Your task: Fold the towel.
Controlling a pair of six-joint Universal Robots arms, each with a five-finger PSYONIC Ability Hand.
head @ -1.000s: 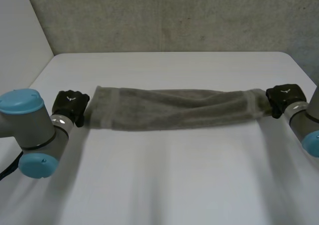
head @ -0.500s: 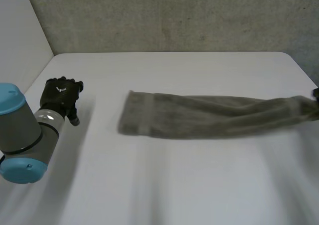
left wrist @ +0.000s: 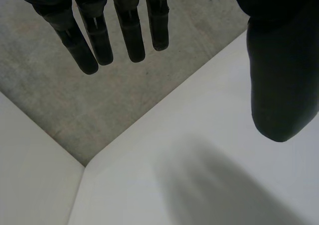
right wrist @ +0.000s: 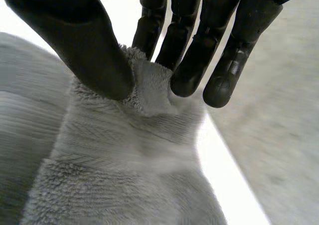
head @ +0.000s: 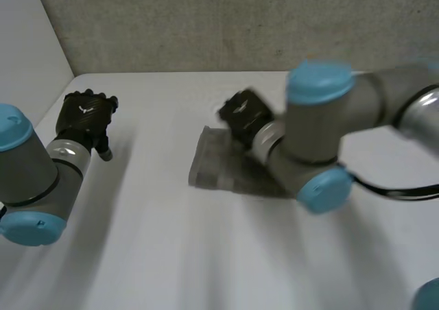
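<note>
One fold looks to be under way: the right hand [head: 241,113] pinches an end of the grey towel [head: 214,164] between thumb [right wrist: 94,56] and fingers [right wrist: 189,60], holding it above the part that lies flat near the middle of the desk [head: 206,255]. The right arm [head: 322,138] hides much of the cloth, so whether the ends line up cannot be told. What seems left is to lay the held end on the lower layer, let go, and perhaps fold once more. The left hand [head: 86,118] hangs well apart over the desk's left side, fingers straight and spread from the thumb, holding nothing. The desk is plain white and smooth. A rough grey wall [head: 171,22] stands behind it, with a pale panel [head: 27,36] at the left.
</note>
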